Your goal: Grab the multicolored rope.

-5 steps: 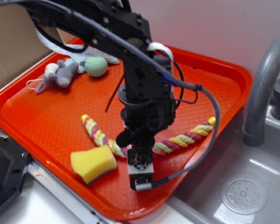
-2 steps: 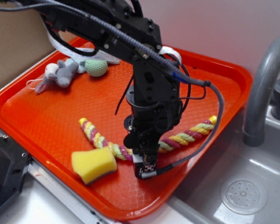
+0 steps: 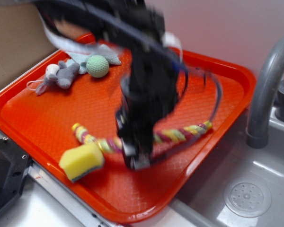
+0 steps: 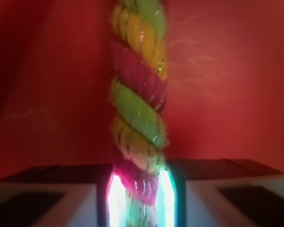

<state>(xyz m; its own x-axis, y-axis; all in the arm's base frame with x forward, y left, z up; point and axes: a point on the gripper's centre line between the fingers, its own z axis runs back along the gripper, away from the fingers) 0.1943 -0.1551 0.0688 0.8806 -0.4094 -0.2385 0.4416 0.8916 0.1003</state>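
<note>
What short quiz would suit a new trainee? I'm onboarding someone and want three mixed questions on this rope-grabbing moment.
1. True or false: the multicolored rope sits between the gripper fingers.
2. What touches the rope's left end? A) yellow sponge B) green ball C) faucet
3. Name the surface under everything.

Key: 1 true; 2 A; 3 the orange tray.

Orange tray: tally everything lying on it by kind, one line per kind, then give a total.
On the orange tray:
Multicolored rope: 1
Yellow sponge: 1
Green ball: 1
Grey plush toy: 1
Pale cloth behind the ball: 1
Total: 5
The gripper is shut on the multicolored rope.
</note>
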